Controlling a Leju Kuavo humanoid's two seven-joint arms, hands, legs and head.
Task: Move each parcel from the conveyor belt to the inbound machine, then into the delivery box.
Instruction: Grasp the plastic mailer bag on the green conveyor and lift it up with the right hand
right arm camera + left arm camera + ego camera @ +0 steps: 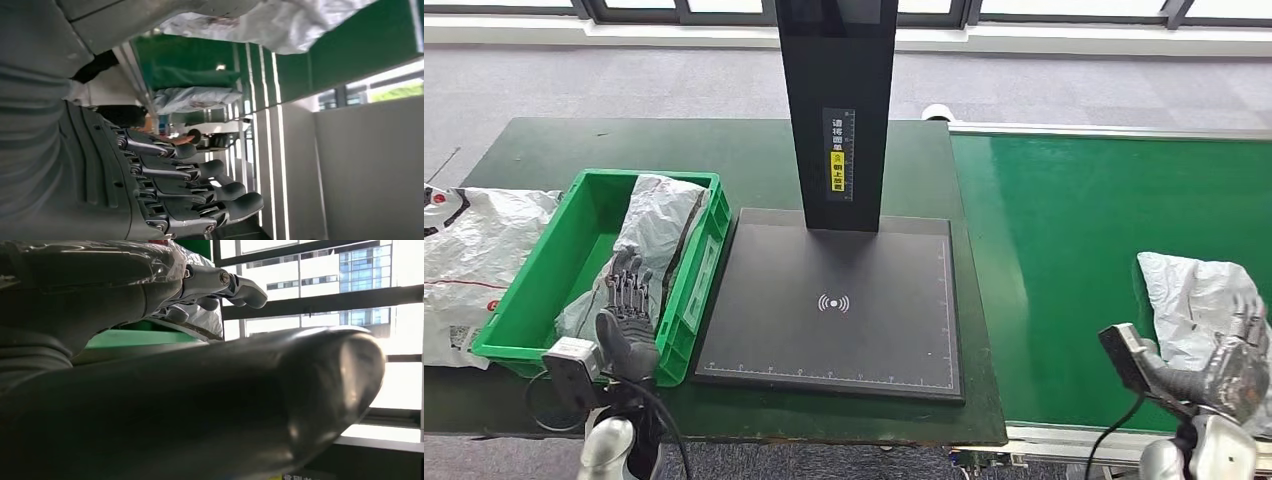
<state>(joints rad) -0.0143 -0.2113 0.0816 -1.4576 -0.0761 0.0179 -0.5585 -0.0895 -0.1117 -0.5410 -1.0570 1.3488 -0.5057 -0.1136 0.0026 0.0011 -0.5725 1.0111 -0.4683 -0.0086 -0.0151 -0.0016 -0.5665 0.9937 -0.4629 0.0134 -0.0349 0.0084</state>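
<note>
A grey plastic parcel point(659, 225) lies in the green delivery box point(524, 290) at the table's left. My left hand point(627, 300) hovers over the box's near end with its fingers point(235, 285) stretched out, holding nothing; the parcel point(207, 315) is just beyond them. A second crumpled grey parcel point(1194, 295) lies on the green conveyor belt point(1074, 230) at the right. My right hand point(1234, 365) is at that parcel's near edge, its fingers point(200, 185) spread straight and empty, with the parcel point(280, 22) beside the thumb. The black inbound machine plate point(834, 310) between them is bare.
The machine's black pillar point(836, 100) rises at the back of the plate. White parcels point(469, 250) lie on the dark table left of the box. Another parcel point(195, 97) lies farther along the belt. Grey floor and windows lie beyond.
</note>
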